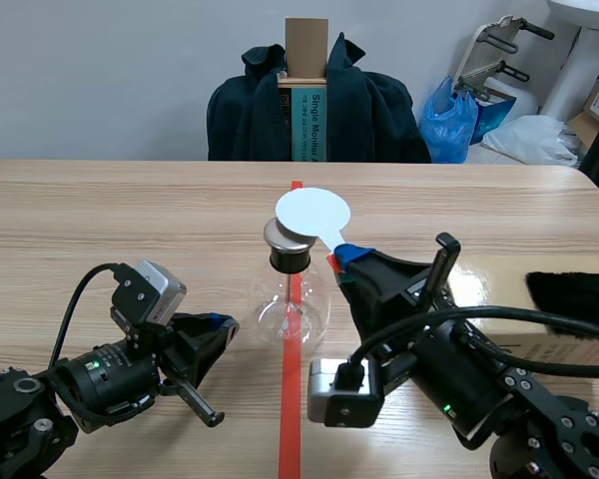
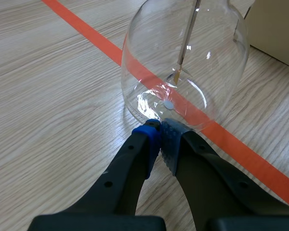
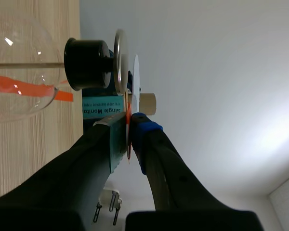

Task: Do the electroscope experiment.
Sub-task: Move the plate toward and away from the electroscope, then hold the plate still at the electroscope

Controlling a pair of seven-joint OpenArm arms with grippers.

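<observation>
You have a clear round-bellied glass flask [image 1: 292,304] standing upright on the wooden table [image 1: 130,220], its base right on the orange-red tape line [image 1: 290,419]. 1 black stopper [image 1: 290,261] plugs its neck, and a flat round metal plate [image 1: 278,237] caps that stopper. A thin metal rod [image 2: 189,33] hangs straight down inside the belly. Just above the plate you have a flat white disc [image 1: 312,212] on a short white handle [image 3: 129,113], lying parallel to the plate with a thin gap between the 2. The right gripper [image 3: 130,126] pinches that handle.
</observation>
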